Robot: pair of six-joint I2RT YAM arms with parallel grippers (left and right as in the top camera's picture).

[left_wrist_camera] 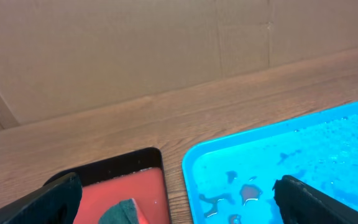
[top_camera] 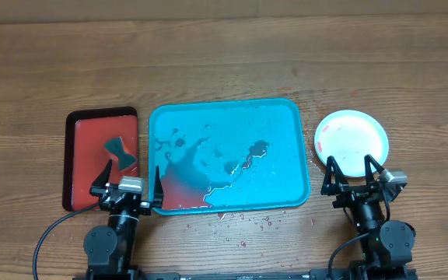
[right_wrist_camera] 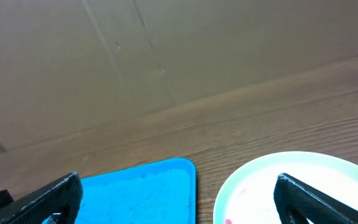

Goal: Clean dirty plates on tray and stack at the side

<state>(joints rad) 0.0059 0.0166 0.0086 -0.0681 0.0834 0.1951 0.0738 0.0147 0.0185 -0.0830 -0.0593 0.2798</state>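
The cyan-blue tray (top_camera: 278, 128) lies mid-table with no plates on it. It is wet, with dark puddles and a red sauce smear at its near left corner. It also shows in the left wrist view (left_wrist_camera: 328, 143) and the right wrist view (right_wrist_camera: 142, 186). A white plate (top_camera: 356, 132) with faint pink smears lies on the table right of the tray and shows in the right wrist view (right_wrist_camera: 260, 186). I cannot tell whether other plates lie under it. My left gripper (top_camera: 128, 175) (left_wrist_camera: 179, 208) is open and empty at the tray's near left corner. My right gripper (top_camera: 350, 165) (right_wrist_camera: 182, 208) is open and empty over the plate's near edge.
A red tray with a dark rim (top_camera: 84, 155) (left_wrist_camera: 123, 186) lies left of the cyan tray and holds a teal and red sponge (top_camera: 120, 152) (left_wrist_camera: 122, 213). Water drops (top_camera: 247, 222) dot the wood in front of the cyan tray. A cardboard wall stands behind the table.
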